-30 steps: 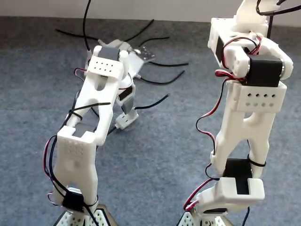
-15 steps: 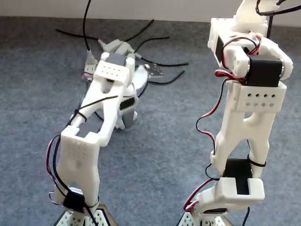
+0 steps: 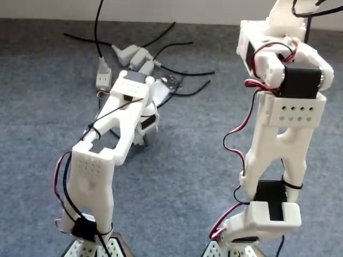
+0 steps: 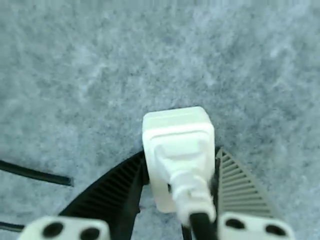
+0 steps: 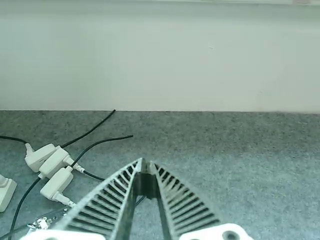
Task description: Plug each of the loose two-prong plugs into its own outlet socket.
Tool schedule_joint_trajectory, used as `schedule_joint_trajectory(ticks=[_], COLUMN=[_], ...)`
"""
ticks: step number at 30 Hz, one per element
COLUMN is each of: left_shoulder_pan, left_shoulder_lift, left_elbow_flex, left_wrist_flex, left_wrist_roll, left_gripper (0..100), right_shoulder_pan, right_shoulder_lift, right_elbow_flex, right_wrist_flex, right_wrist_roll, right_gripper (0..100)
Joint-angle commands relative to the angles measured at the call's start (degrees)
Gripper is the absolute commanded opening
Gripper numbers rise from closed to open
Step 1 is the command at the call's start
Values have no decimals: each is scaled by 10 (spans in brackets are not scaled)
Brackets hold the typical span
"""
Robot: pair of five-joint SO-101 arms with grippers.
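In the high view, my left arm (image 3: 115,128) lay stretched low over the grey carpet (image 3: 187,176), left of the middle. My right arm (image 3: 284,107) stood upright at the right. Past the left arm, far and to the left, the loose white plugs (image 3: 134,55) lay close together, and black cables (image 3: 187,73) trailed from them across the carpet.

In the left wrist view, my left gripper (image 4: 180,155) was closing on a white plug (image 4: 177,142) but did not grip it yet, with a ribbed finger (image 4: 235,180) at each side. The plug was a squarish block with a stepped collar that narrowed into a black cord (image 4: 200,222). Its front end pointed away from me at the carpet, so I could not see its prongs.

In the right wrist view, my right gripper (image 5: 145,167) had its fingers closed tip to tip with nothing between them. It was held above the carpet and faced the pale wall (image 5: 160,55). The loose plugs lay to the far left of it, three of them side by side.
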Motion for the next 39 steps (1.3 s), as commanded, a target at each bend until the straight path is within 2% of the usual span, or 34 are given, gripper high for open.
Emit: schedule_joint_trajectory(ticks=[1,5,8,11,17,19,22,29,35,39], left_shoulder_pan=[-2,-4,-5,-12,-66,-87,-109,-142,-163,-177], left_shoulder_lift=[8,15,10,10,16,16,17,94,171,148], left_elbow_flex=[-19,-41,-75,-172,-414,-463,-469,-416,-418,-436], left_wrist_flex=[-5,12,18,36,42,7,-66,-220,-246,-244], left_wrist_roll=[5,6,11,70,167,178,172,99,98,185], left_gripper=[200,188,97,16,72,86,91,93,277,323], right_shoulder_pan=[5,5,5,5,5,5,5,6,6,6], right_shoulder_lift=[-7,-7,-7,-7,-7,-7,-7,-7,-7,-6], right_elbow_flex=[-26,-26,-26,-26,-26,-26,-26,-26,-26,-26], right_wrist_flex=[3,3,3,3,3,3,3,3,3,3], right_wrist_roll=[-6,-6,-6,-6,-6,-6,-6,-6,-6,-6], right_gripper=[8,8,8,8,8,8,8,8,9,9])
